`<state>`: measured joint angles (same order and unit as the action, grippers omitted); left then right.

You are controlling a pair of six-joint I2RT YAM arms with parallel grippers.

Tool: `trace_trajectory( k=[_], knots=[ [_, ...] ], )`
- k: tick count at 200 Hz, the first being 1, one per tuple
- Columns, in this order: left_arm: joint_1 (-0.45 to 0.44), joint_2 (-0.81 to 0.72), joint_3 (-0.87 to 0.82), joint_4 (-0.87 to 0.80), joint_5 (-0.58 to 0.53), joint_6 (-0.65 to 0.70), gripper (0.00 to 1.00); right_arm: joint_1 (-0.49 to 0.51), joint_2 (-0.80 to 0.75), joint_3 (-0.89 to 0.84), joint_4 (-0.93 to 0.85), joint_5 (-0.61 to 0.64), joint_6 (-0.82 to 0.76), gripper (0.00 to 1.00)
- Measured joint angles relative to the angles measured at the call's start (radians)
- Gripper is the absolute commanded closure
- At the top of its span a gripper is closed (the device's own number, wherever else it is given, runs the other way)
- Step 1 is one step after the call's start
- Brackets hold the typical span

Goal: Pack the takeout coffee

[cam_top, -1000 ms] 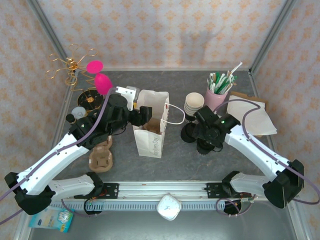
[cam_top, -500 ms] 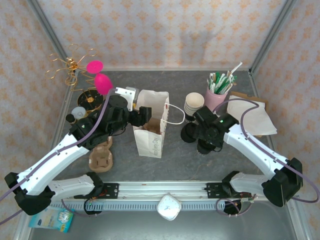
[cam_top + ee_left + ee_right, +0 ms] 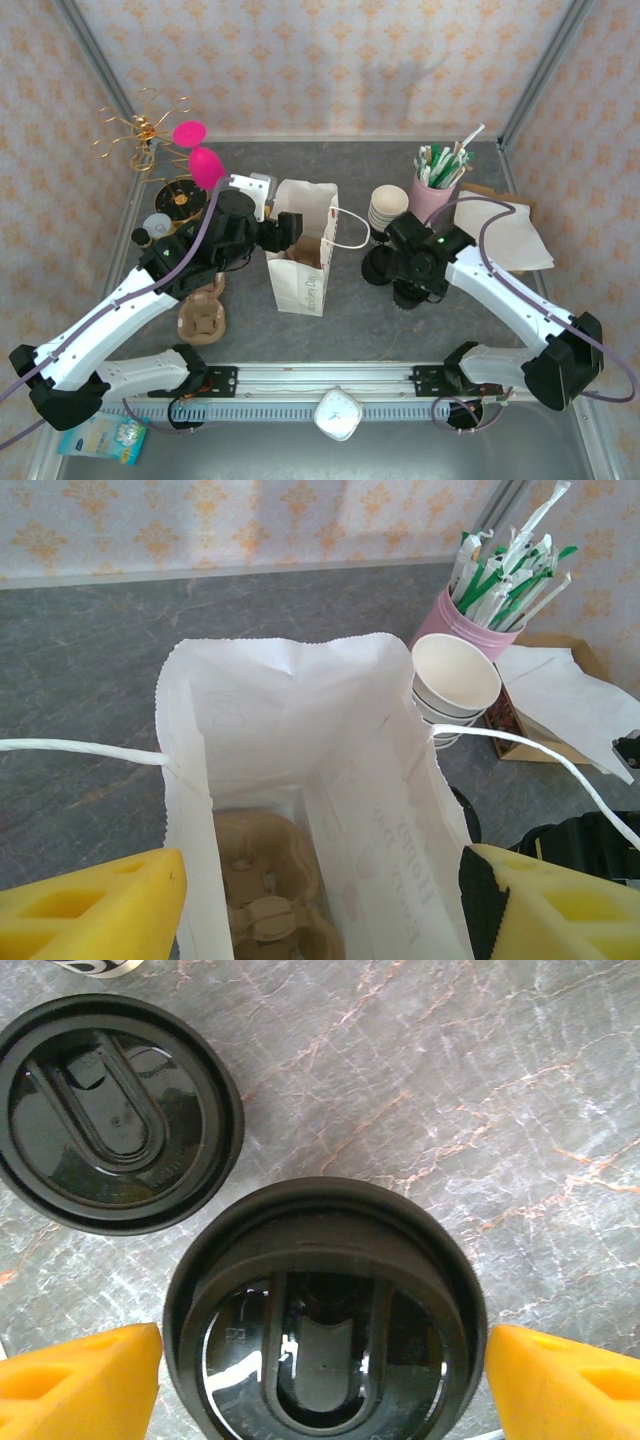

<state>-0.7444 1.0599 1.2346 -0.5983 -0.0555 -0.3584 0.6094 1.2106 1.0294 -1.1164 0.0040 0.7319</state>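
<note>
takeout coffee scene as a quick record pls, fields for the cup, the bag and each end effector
paper bag: upright, open at the top
in the bag: cardboard cup carrier at the bottom
takeout coffee: black-lidded cup standing on the table, outside the bag
right end effector: open, straddling the lid; contact unclear
left end effector: open, flanking the bag's mouth
beside the coffee: loose black lid on the table

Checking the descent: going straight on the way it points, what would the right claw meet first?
The right claw would likely meet the top of the takeout coffee first, centred between the open jaws; depth unclear.
</note>
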Motion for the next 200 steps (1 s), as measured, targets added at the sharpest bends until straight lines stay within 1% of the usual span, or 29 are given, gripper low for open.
trace_trajectory(
  k=[35,91,107,136,153,200],
  knots=[
    [0.0,-0.004,-0.002,0.002,-0.005,-0.002,0.25,0.0,0.023,-0.011,0.015,-0.009,-0.01,0.2],
    [0.0,-0.007,-0.002,0.005,-0.006,-0.003,0.25,0.0,0.025,-0.031,0.035,-0.02,-0.026,0.19],
    [0.001,-0.007,-0.002,0.005,-0.006,-0.003,0.25,0.0,0.025,-0.032,0.037,-0.02,-0.032,0.24],
    [0.001,-0.007,-0.004,0.005,-0.006,-0.006,0.25,0.0,0.026,-0.033,0.037,-0.019,-0.039,0.25],
    [0.001,-0.007,-0.007,0.005,-0.006,-0.007,0.25,0.0,0.026,-0.033,0.036,-0.019,-0.043,0.3],
    [0.008,-0.007,-0.008,0.005,-0.006,-0.007,0.25,0.0,0.018,-0.032,0.036,-0.014,-0.05,0.33]
  ],
)
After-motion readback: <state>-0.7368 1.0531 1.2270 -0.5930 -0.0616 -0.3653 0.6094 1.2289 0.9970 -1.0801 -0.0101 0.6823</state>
